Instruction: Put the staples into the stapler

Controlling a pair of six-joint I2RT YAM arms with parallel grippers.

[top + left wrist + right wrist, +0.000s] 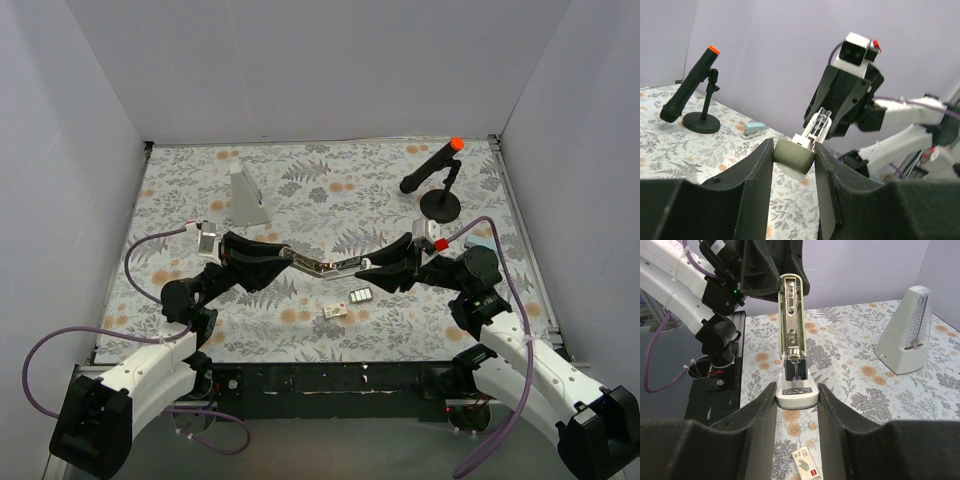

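The stapler [325, 265] is swung open into a long bar and hangs above the table between both grippers. My left gripper [286, 256] is shut on its olive-grey end [794, 156]. My right gripper [373, 264] is shut on its white base end [796, 396], and the metal magazine arm [791, 315] runs away toward the left gripper [772, 270]. The small whitish staple packet [335, 311] lies on the table just below the stapler, and also shows in the right wrist view [806, 466]. The small tray with silvery-green staple strips [360, 296] lies beside it.
A grey-white metronome [247, 195] stands at the back left, also seen in the right wrist view [907, 332]. A black microphone with an orange tip on a round stand [437, 180] stands at the back right. A small teal stapler [754, 130] lies near the right arm.
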